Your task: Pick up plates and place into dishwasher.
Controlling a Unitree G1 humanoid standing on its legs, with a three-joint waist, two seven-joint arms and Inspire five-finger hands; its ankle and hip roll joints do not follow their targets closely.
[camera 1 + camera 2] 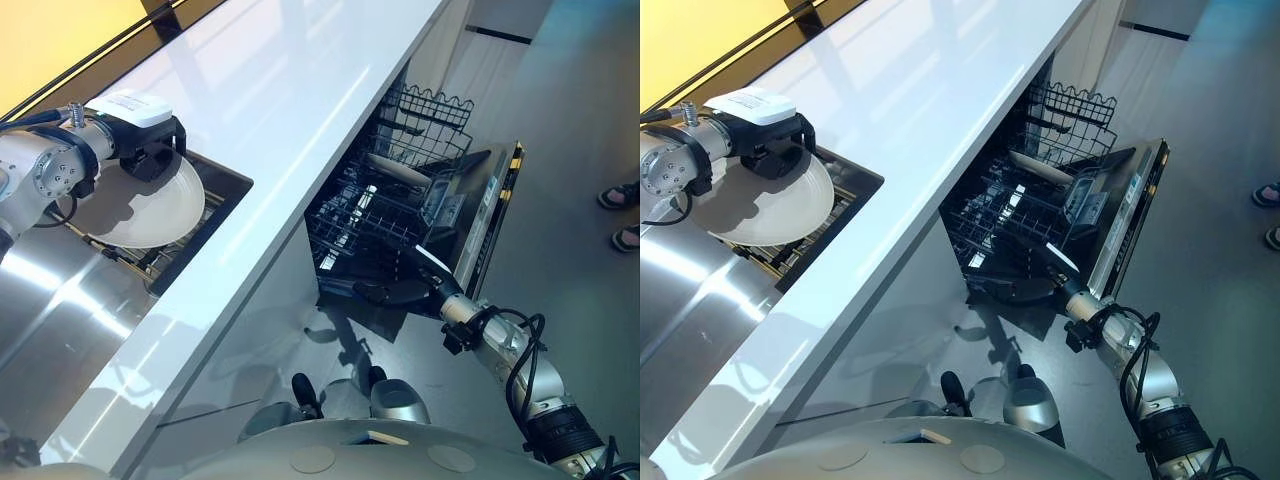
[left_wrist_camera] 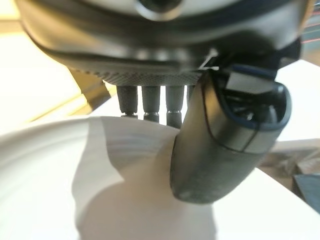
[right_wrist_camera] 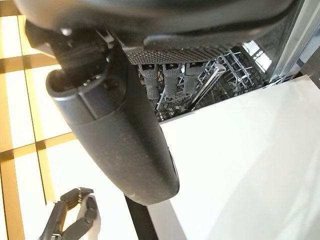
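The long white bench [image 1: 270,130] runs diagonally through the head views and splits the scene in two: the sink [image 1: 215,205] is cut into it on the robot's left, and the dishwasher [image 1: 440,215] stands open below its front edge on the right, door down and dark wire racks [image 1: 375,215] pulled out. Everything in the coming move turns on that split, since the plate is on one side of the bench and its destination on the other.

The white plate [image 1: 150,205] sits over the sink, tilted with its face toward the camera, and the left hand [image 1: 150,150] is on its upper rim. In the left wrist view the thumb [image 2: 220,150] presses on the plate's face while the fingers [image 2: 150,100] go down behind the rim, so the hand pinches the plate. The plate is thus well apart from the racks, with the bench's full width between them.

The right hand [image 1: 395,292] hangs low just in front of the racks, far nearer the dishwasher than the left. Its wrist view shows the fingers [image 3: 170,80] fairly straight and holding nothing, so it looks open. By my reading, the plate must travel rightward and down over the bench edge.
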